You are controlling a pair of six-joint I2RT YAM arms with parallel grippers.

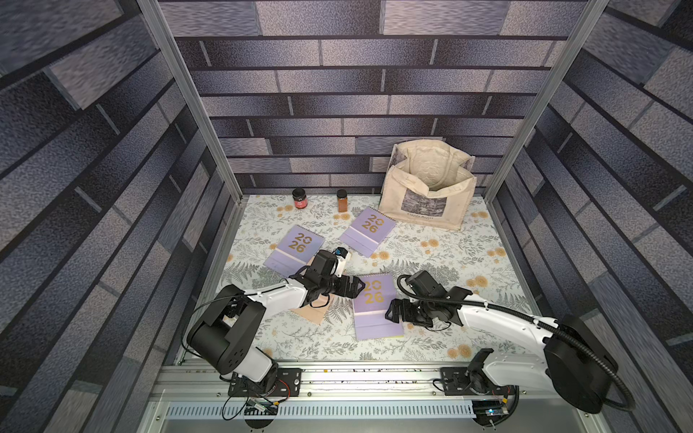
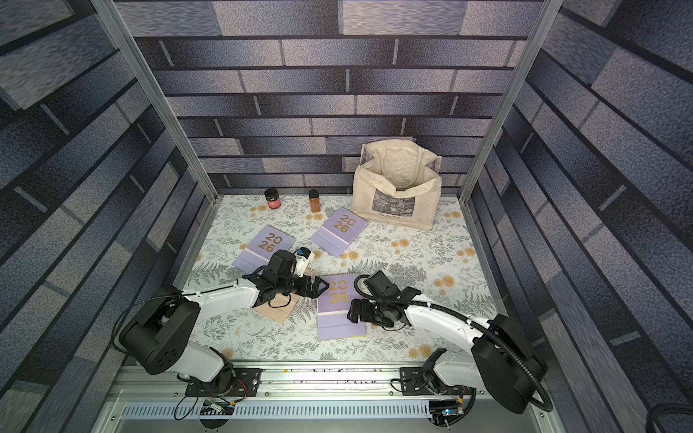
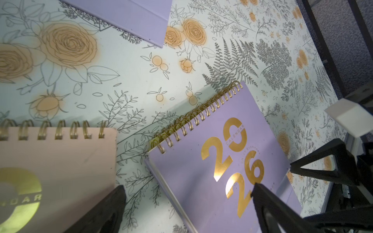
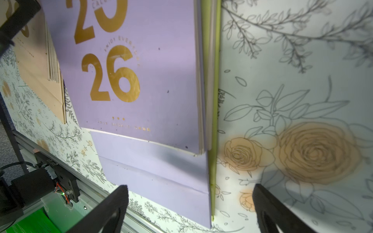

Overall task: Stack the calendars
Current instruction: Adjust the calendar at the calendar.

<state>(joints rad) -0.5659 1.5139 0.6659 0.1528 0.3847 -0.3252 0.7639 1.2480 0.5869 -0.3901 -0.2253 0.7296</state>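
A lilac calendar (image 1: 375,311) (image 3: 181,171) (image 4: 161,80) lies at the front centre on top of a yellow-green calendar (image 4: 215,100), of which only an edge strip shows. A peach calendar (image 1: 313,313) (image 3: 60,157) lies left of them, partly under my left arm. Two more lilac calendars (image 1: 296,249) (image 1: 369,230) lie further back. My left gripper (image 1: 359,288) (image 3: 187,187) hovers open over the top lilac calendar's left edge. My right gripper (image 1: 388,313) (image 4: 189,187) is open at the pair's right edge, holding nothing.
A cream tote bag (image 1: 427,187) stands open at the back right. Two small jars (image 1: 300,198) (image 1: 342,200) stand by the back wall. An aluminium rail (image 1: 356,378) runs along the front edge of the floral table (image 1: 468,255).
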